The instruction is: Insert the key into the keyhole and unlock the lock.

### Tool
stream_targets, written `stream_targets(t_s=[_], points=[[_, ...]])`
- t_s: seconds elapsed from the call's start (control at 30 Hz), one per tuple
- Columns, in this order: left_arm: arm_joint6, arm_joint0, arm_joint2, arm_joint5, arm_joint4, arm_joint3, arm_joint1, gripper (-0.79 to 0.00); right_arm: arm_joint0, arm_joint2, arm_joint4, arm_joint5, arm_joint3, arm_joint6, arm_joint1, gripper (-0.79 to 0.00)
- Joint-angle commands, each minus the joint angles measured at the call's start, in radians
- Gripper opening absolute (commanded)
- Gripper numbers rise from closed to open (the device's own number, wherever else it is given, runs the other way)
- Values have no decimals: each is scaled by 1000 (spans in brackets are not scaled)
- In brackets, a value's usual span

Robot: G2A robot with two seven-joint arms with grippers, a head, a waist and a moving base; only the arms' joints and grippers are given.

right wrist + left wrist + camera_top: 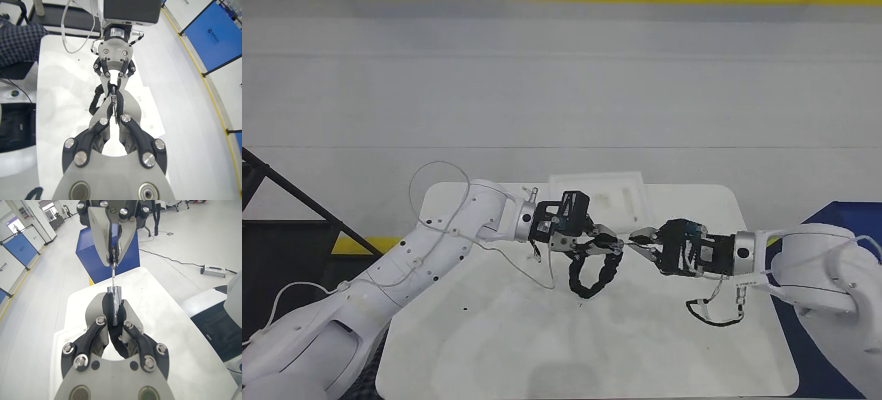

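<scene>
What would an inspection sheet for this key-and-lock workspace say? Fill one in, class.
Surface: white rounded-corner table, both arms over it.
Job's things: small silver metal key, tip at the keyhole end of the chrome cylinder lock; black cable loop trailing from the lock.
Clutter: white moulded tray at the table's far edge.
Tools: left tool shut on the lock; right tool shut on the key.
Cables: thin white cable looping off the left arm; black cable under the right wrist.
Surroundings: blue cabinet, yellow floor line.

My arms [422, 260] are glossy white; left claw [113, 302] and right claw [115, 106] carry grey plates, black links, silver screws.
</scene>
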Motion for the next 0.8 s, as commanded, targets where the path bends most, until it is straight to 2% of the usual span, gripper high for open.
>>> stream_targets(t_s=[0.0,0.3,0.77], points=[[7,5,-7,7,12,-5,-2,-785,2,4,68,18,10,30,2,-785],[14,25,-35,36,63,-31,-12,-785,-9,7,274,114,63,116,4,-785],[15,55,-74,93,152,-64,-25,-785,-20,1,454,197,122,182,1,-785]])
